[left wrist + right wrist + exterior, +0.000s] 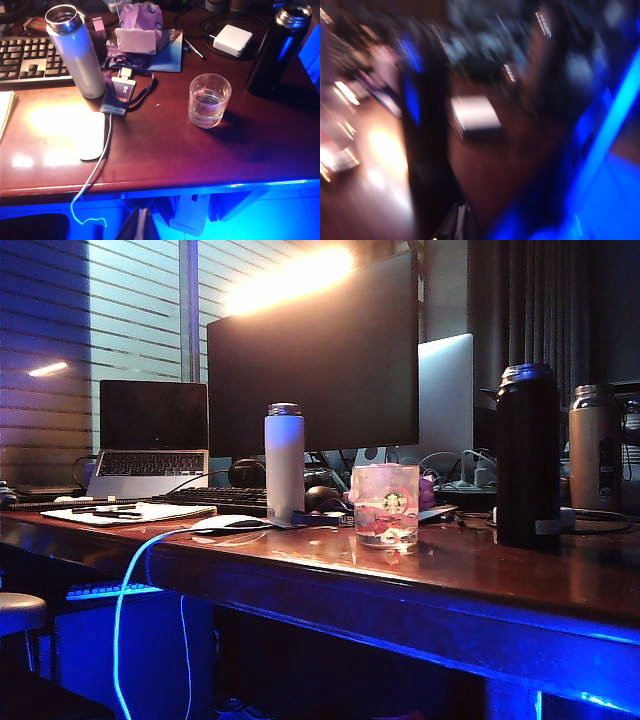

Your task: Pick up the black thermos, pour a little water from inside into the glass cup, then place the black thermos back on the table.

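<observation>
White slim bottle (284,462) stands upright left of centre on the surface (480,570), cap off in the left wrist view, open steel mouth showing, contents not readable. Flat white mouse (92,135) lies just in front of it. Glass cup (385,503) sits mid-surface, upright, a shallow layer of clear water in the bottom, green logo facing the exterior camera. Black thermos (527,455) stands upright to the right of the cup, apart from it, lid off, steel rim visible from above; inside too dark to tell. Grey-steel bottle (594,446) stands farther right, behind the thermos line. Left gripper visible only at the bottom edge of the left wrist view, fingers together; its camera looks down on the surface from above. Right gripper (461,220) shows only as a blur at the frame edge, fingers together, holding nothing; the blurred dark column beside it looks like the thermos
</observation>
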Robot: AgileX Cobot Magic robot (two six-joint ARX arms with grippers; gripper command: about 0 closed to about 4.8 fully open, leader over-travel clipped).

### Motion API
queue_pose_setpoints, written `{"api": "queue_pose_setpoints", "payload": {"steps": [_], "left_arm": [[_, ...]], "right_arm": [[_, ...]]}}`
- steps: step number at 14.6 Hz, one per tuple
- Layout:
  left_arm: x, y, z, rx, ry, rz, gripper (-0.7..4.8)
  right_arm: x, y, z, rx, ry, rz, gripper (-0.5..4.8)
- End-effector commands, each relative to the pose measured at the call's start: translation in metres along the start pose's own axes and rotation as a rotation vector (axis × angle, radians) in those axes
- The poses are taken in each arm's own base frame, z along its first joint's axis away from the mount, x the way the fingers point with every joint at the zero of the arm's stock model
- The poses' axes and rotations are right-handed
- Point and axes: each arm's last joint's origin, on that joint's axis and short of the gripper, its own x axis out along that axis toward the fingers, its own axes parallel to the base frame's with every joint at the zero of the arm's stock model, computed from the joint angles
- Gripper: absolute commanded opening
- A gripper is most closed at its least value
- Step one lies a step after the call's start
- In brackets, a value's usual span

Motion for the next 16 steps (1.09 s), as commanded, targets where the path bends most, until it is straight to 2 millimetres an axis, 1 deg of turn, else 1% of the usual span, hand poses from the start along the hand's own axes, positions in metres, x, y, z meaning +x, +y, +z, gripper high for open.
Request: {"api": "queue_pose_setpoints", "payload": {"steps": [1,5,6,10,16], "left_arm": [[-0.002,-0.001,0.002,0.007,-0.013,0.0,-0.03],[-0.002,-0.001,0.002,0.008,-0.013,0.0,-0.03],[-0.002,-0.001,0.002,0.007,-0.013,0.0,-0.03],[-0.002,-0.001,0.002,0.007,-0.013,0.0,-0.03],[-0.002,-0.001,0.002,0.007,-0.013,0.0,-0.03]], "right_arm": [[-0.009,-0.003,-0.031,0.026,0.081,-0.034,-0.01],[-0.014,-0.007,-0.057,0.026,0.171,-0.018,-0.01],[-0.016,-0.008,-0.058,0.028,0.179,-0.03,-0.01],[-0.02,-0.014,-0.052,0.041,0.099,-0.082,-0.01],[-0.02,-0.014,-0.052,0.053,0.094,-0.078,-0.01]]}}
